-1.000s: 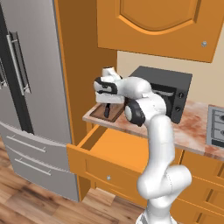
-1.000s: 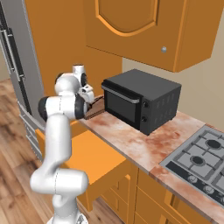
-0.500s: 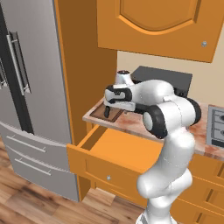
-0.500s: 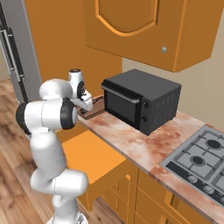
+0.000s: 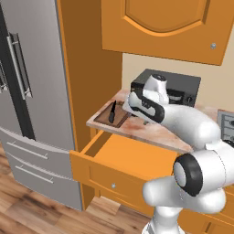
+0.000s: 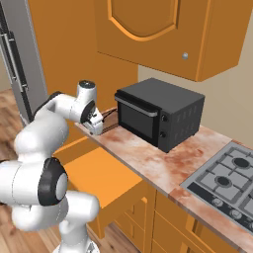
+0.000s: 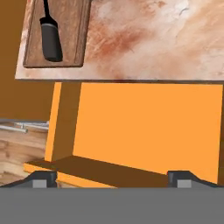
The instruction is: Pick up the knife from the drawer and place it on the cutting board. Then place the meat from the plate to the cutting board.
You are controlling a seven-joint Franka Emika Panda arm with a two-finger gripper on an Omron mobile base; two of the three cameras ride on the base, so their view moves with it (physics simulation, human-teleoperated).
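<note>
Knife, matte black, lies on grained wooden cutting board; claw wide open, empty.

Left base view: behind-left of the arm, facing forward and down. Right base view: behind-right, likewise. Both share the surface, open drawer and microwave. Hand view: close, looking down on the board and drawer.

Orange cabinets hang above my marbled counter, where a black microwave stands near the stove. A steel fridge stands past the counter's left end, on a wooden floor.
</note>
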